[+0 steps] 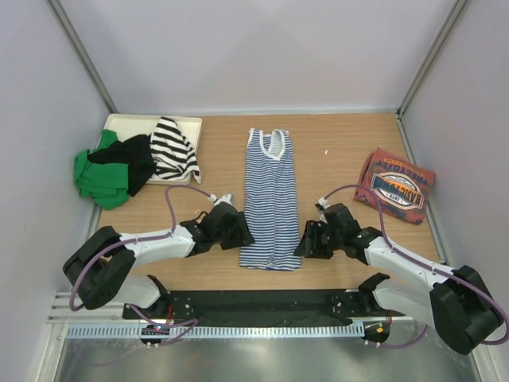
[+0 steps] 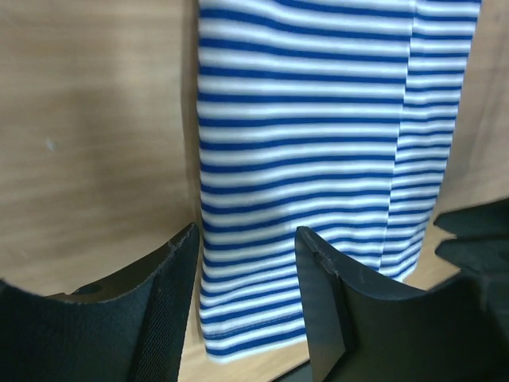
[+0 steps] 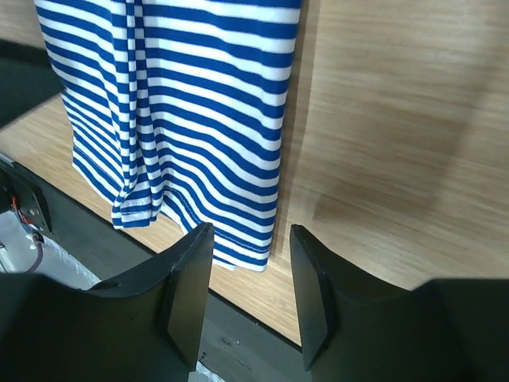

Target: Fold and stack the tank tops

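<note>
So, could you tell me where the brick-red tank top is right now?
In the top view, the brick-red tank top lies folded on the table, far right, beyond the right gripper and apart from the striped top.

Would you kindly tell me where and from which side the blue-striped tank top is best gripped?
Grip the hem at its two corners, the left gripper coming from the left edge and the right gripper from the right. The tank top lies flat as a long narrow strip with that end nearest, and both open grippers probably reach it easily.
</note>
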